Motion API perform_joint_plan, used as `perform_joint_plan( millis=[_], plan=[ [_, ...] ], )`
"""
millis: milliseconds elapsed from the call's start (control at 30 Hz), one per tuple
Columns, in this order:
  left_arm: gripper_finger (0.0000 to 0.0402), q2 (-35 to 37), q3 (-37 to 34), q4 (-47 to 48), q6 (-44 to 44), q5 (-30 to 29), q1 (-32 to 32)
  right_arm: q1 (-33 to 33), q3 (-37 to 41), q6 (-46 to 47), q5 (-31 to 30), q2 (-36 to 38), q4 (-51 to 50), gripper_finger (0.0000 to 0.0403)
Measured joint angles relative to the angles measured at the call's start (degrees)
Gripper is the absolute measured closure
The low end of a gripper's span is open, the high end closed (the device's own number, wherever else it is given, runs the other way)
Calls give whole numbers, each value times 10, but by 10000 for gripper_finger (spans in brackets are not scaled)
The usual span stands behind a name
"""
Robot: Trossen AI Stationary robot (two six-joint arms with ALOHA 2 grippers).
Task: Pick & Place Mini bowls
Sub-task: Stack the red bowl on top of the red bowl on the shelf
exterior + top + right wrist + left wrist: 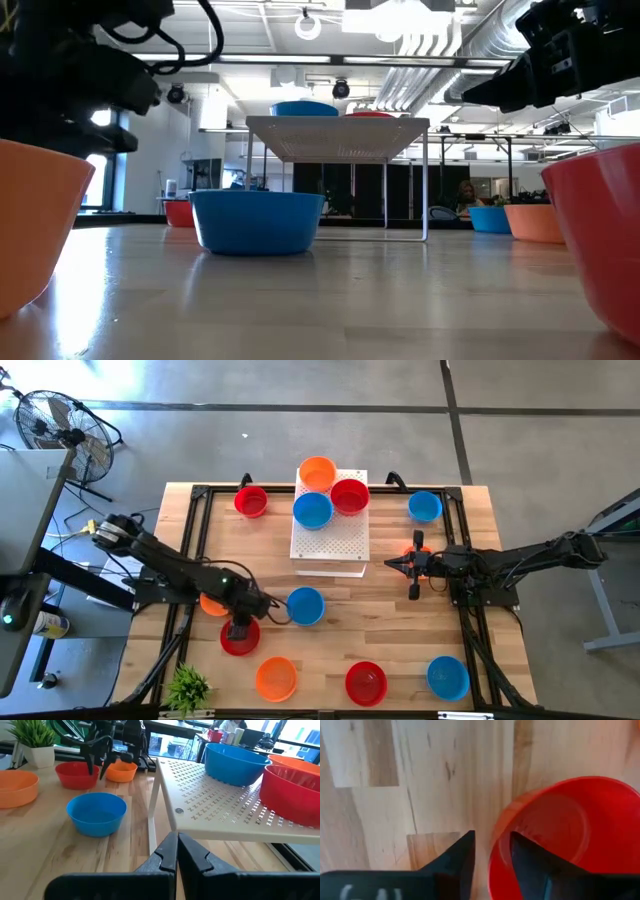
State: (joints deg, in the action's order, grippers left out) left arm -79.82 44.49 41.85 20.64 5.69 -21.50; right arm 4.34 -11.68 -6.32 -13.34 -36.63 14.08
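Note:
Mini bowls in red, orange and blue lie scattered on the wooden table. A red bowl rests on its base near the left front, and my left gripper points down over it, open. One finger stands inside the bowl's rim and one outside. Three bowls sit on the white perforated board: orange, red and blue. My right gripper is shut and empty, held level beside the board's right edge. My left gripper comes from above with its fingers astride the red bowl's rim, one finger inside the hollow and one outside. Whether either finger touches the rim I cannot tell. The bowl sits upright on the table.
Other bowls on the table: blue, orange under the left arm, red, blue, and along the front edge orange, red, blue. A small plant stands at the front left corner.

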Motion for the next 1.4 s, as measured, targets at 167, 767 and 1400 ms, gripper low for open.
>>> perform_joint_plan(
  millis=[167,767,1400],
  plan=[
    [376,-6,2,-4,-3,18,2,0,0,-1,-1,0,0,403],
    [399,-40,174,-130,112,-63,85,0,0,0,-13,0,7,403],
    [401,-279,322,-253,108,-187,86,0,0,-1,-4,0,2,403]
  ],
)
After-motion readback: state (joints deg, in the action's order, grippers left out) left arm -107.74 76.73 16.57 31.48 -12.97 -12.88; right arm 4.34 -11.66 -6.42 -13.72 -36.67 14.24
